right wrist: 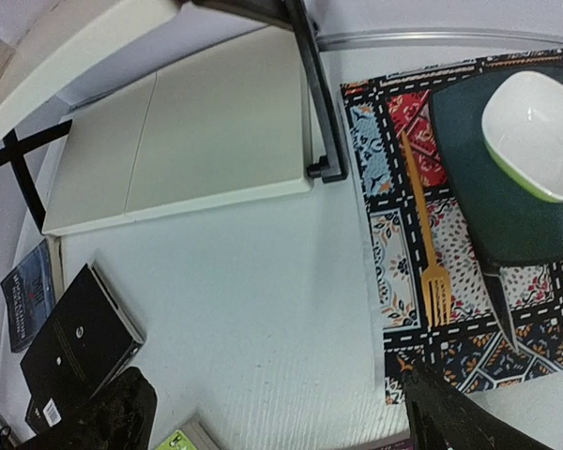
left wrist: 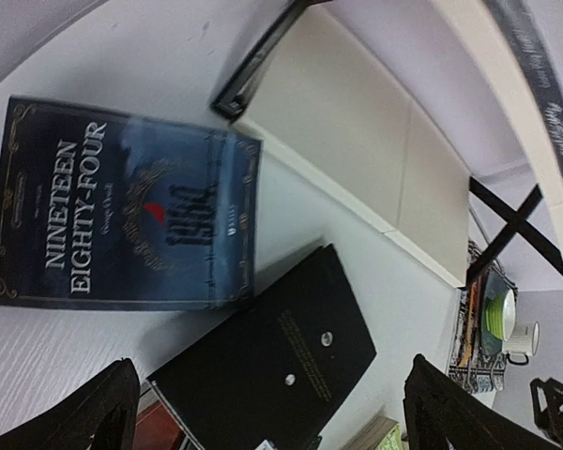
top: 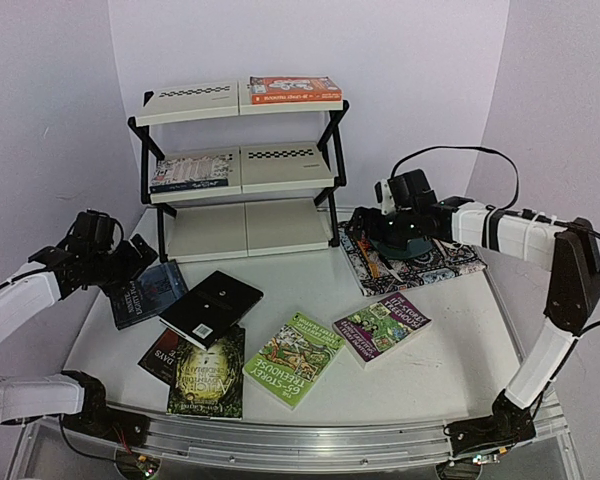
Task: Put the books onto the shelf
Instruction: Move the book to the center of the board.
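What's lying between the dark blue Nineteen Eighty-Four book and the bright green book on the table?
The black book lies between the dark blue book and the bright green book; the top external view shows all three.

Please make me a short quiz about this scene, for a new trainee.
1. True or false: the orange book lies on the top tier of the shelf.
2. What lies on the patterned mat beside the dark plate? A) fork B) spoon C) pen
3. How many books are on the shelf?
Key: 1 true; 2 A; 3 two, the orange book and a white book on the middle tier.
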You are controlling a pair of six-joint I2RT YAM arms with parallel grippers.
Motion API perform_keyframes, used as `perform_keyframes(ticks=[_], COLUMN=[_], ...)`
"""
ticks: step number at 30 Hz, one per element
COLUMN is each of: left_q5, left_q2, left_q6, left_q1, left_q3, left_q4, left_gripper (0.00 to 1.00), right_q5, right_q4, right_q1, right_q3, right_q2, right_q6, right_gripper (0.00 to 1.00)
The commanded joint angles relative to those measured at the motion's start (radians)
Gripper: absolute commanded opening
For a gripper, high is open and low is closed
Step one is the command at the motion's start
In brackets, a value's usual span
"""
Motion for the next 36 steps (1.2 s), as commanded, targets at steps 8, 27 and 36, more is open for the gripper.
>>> perform_keyframes(ticks=[8, 27, 36], left_q5=[-0.138, 0.023, 0.157], left_q2=[-0.037, 0.298, 0.503], left_q6=[-0.142, 0.054, 0.131], left_q1=[0.195, 0.449, 0.517], left_q3=[-0.100, -0.069, 0.043], left_q4=[0.033, 0.291, 0.232], left_gripper=[1.00, 1.00, 1.00], right_q5=[-0.103, -0.222, -0.244], right_q4=[-0.017, 0.034, 0.031], right_q1=[0.112, 0.180, 0.179], right_q3=[-0.090, -0.097, -0.110], right_q2=[-0.056, -0.017, -0.028], right_q6=[0.021, -0.052, -0.060], right_gripper=[0.95, 0.96, 0.96])
